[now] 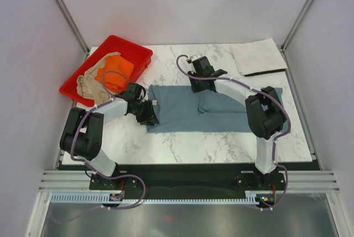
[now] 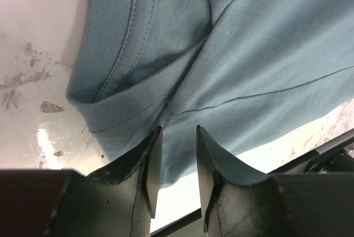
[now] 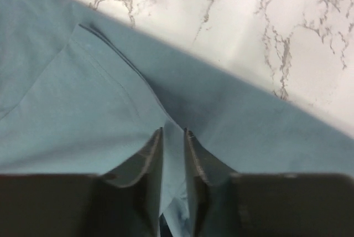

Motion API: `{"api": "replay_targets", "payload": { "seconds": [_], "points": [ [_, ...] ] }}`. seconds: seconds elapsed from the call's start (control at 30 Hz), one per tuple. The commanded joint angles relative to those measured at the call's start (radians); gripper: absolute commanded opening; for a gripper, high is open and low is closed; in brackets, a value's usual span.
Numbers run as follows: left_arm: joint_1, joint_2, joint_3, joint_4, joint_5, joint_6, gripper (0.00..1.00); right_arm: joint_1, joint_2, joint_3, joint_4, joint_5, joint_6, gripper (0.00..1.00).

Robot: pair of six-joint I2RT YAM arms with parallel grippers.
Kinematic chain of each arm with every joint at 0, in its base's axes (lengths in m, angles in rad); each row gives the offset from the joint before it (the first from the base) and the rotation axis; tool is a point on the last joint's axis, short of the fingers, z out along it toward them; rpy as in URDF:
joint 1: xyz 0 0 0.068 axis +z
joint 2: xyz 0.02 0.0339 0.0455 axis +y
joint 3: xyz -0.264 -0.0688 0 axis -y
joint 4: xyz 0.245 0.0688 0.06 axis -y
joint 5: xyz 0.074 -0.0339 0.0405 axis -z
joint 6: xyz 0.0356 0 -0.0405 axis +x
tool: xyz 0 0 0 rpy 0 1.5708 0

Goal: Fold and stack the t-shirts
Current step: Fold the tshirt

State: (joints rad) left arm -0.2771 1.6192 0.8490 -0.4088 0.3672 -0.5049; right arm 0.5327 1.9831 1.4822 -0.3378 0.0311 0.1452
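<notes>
A slate blue-grey t-shirt [image 1: 177,109] lies flat across the middle of the marble table, folded into a long band. My left gripper [image 1: 148,114] is at its left, collar end. In the left wrist view the gripper [image 2: 178,130] stands open, its tips just over the ribbed collar and shoulder cloth [image 2: 265,37], with nothing pinched. My right gripper [image 1: 198,86] is on the shirt's far edge near the middle. In the right wrist view it [image 3: 173,130] is slightly open and opening at a raised ridge of the blue-grey cloth [image 3: 66,104].
A red tray [image 1: 145,54] at the back left holds a bright orange t-shirt [image 1: 116,71] and a tan-beige t-shirt [image 1: 88,86]. A folded off-white t-shirt [image 1: 257,57] lies at the back right corner. Bare marble shows in front of the blue-grey shirt.
</notes>
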Motion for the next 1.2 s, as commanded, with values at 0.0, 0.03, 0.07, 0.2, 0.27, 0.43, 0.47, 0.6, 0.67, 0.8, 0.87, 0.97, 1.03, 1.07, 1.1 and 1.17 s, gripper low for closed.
{"api": "replay_targets", "payload": {
  "seconds": [0.0, 0.03, 0.07, 0.2, 0.27, 0.43, 0.47, 0.6, 0.67, 0.8, 0.87, 0.97, 1.03, 1.07, 1.1, 1.17],
  "points": [
    [0.003, -0.054, 0.002, -0.001, -0.047, -0.021, 0.39, -0.004, -0.009, 0.062, -0.033, 0.055, 0.014, 0.32],
    [0.003, -0.062, 0.011, -0.004, -0.045, -0.024, 0.39, -0.005, -0.026, 0.062, -0.043, 0.055, 0.016, 0.38],
    [0.003, -0.071, 0.018, -0.007, -0.039, -0.024, 0.4, -0.007, -0.033, 0.061, -0.046, 0.056, 0.022, 0.4],
    [0.003, -0.105, 0.065, -0.021, -0.031, -0.017, 0.4, -0.025, -0.066, 0.041, -0.061, 0.014, 0.039, 0.41],
    [0.003, -0.105, 0.113, -0.022, -0.033, -0.003, 0.41, -0.045, -0.072, 0.029, -0.061, -0.002, 0.045, 0.41],
    [0.003, -0.013, 0.267, -0.019, -0.022, 0.055, 0.41, -0.099, -0.046, 0.013, -0.064, -0.097, 0.068, 0.4],
    [0.003, 0.01, 0.298, -0.019, 0.002, 0.071, 0.41, -0.102, -0.041, 0.012, -0.066, -0.105, 0.071, 0.4],
    [-0.005, 0.122, 0.452, -0.008, 0.036, 0.14, 0.4, -0.117, -0.027, 0.001, -0.076, -0.125, 0.135, 0.4],
    [-0.005, 0.187, 0.528, -0.004, 0.029, 0.172, 0.39, -0.123, -0.026, -0.011, -0.063, -0.148, 0.178, 0.4],
    [-0.011, 0.298, 0.617, 0.011, 0.064, 0.21, 0.35, -0.123, -0.015, -0.033, -0.035, -0.174, 0.226, 0.39],
    [-0.016, 0.338, 0.651, 0.019, 0.081, 0.23, 0.35, -0.123, -0.01, -0.052, -0.014, -0.178, 0.25, 0.39],
    [-0.024, 0.395, 0.68, 0.037, 0.102, 0.262, 0.37, -0.123, 0.002, -0.071, 0.02, -0.206, 0.269, 0.38],
    [-0.036, 0.424, 0.697, 0.051, 0.107, 0.289, 0.38, -0.125, 0.011, -0.08, 0.034, -0.214, 0.284, 0.37],
    [-0.039, 0.435, 0.703, 0.053, 0.108, 0.296, 0.39, -0.125, 0.013, -0.083, 0.037, -0.214, 0.284, 0.37],
    [-0.045, 0.442, 0.717, 0.056, 0.113, 0.311, 0.4, -0.125, 0.01, -0.088, 0.04, -0.212, 0.286, 0.36],
    [-0.051, 0.472, 0.732, 0.065, 0.111, 0.327, 0.4, -0.123, 0.002, -0.099, 0.042, -0.201, 0.284, 0.36]
  ]
}}
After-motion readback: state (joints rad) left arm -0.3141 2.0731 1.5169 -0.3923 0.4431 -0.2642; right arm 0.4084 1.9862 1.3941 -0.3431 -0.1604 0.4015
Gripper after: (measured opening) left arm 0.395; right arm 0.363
